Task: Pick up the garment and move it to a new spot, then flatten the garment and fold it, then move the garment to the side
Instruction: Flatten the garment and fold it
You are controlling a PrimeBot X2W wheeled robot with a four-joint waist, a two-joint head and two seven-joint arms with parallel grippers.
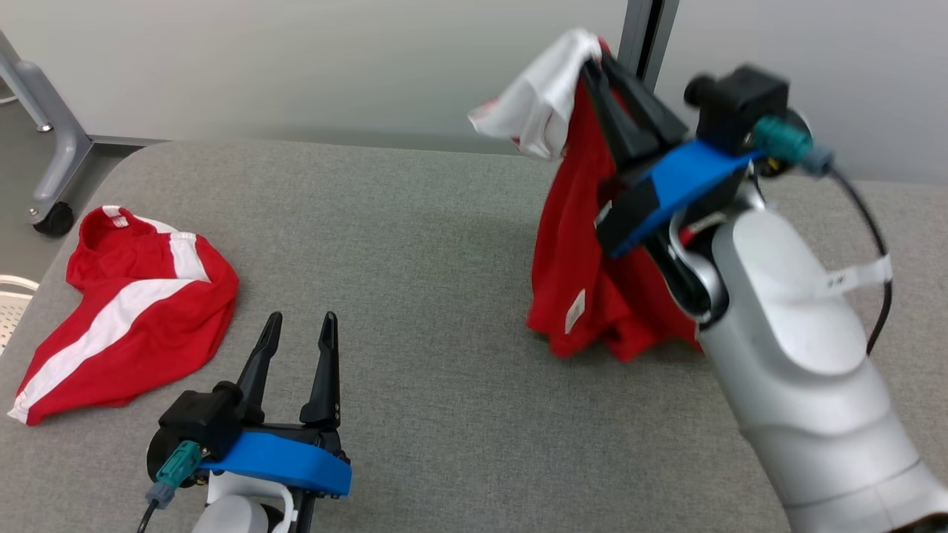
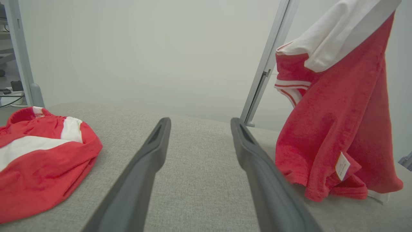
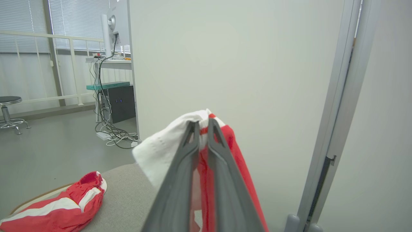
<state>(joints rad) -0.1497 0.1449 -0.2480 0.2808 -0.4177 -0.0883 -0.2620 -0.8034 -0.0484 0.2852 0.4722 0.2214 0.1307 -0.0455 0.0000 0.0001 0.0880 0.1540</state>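
Left hand idles, fingers spread, near the surface's front edge. Right hand pinches the red-and-white garment aloft toward the right edge, hem seemingly touching; raise it clear before carrying sideways.

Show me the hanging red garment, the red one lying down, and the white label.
Hanging red cloth garment (image 1: 566, 244): head view, red body.
Lying red striped garment (image 1: 178, 340): head view, red panel.
White label (image 2: 342, 166): left wrist view, centre.
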